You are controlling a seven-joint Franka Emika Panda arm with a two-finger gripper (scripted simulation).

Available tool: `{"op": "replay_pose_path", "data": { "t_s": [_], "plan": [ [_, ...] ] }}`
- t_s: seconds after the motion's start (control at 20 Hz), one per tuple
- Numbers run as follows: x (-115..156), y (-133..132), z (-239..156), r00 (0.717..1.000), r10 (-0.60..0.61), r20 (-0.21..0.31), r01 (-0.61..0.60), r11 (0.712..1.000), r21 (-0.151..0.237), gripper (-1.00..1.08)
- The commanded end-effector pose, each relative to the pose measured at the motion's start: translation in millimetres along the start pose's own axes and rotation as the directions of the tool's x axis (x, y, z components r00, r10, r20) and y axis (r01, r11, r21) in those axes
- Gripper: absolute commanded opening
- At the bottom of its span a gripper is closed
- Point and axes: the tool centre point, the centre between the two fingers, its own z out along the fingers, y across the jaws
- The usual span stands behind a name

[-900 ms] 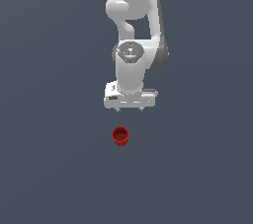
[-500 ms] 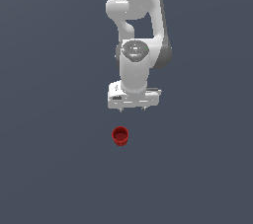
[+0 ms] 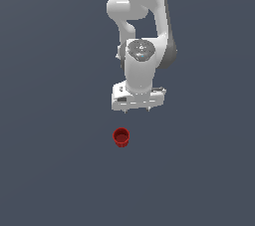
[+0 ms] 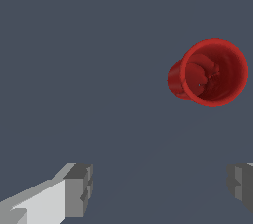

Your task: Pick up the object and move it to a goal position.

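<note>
Small red ribbed cup-like cylinder [image 3: 121,137], the object to be picked up, standing alone on the flat dark grey-blue floor [image 3: 45,160] with nothing touching it. It rests upright on its closed base, so its long axis runs vertically and its hollow mouth faces upward; the wrist view looks down into that opening [image 4: 213,72] and shows the ribbed outer wall falling away toward the base. The white two-fingered gripper [image 3: 136,111] of the white Panda arm [image 3: 142,31] hangs above the cup and slightly toward the exterior view's right of it, well clear of the rim and holding nothing. Its two grey finger pads [image 4: 79,190] stand wide apart at opposite sides of the wrist view, with a gap much broader than the cup, apparently set ready to straddle it. The cup lies off the line midway between the fingers, nearer one finger than the other, which suggests that a sideways correction toward the cup is needed before any descent. The downward-pointing hand suits an upright cylinder: closing across the ribbed wall should give a firm hold. No goal marker is visible in either view.
</note>
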Motion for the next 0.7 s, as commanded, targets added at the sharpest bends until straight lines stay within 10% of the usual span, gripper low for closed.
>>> {"op": "replay_pose_path", "data": {
  "t_s": [0.0,0.65],
  "plan": [
    [3,2,1,1.0,-0.01,0.0,0.01,1.0,-0.001,1.0],
    [44,40,23,0.983,-0.182,-0.009,0.182,0.983,-0.014,1.0]
  ]
}}
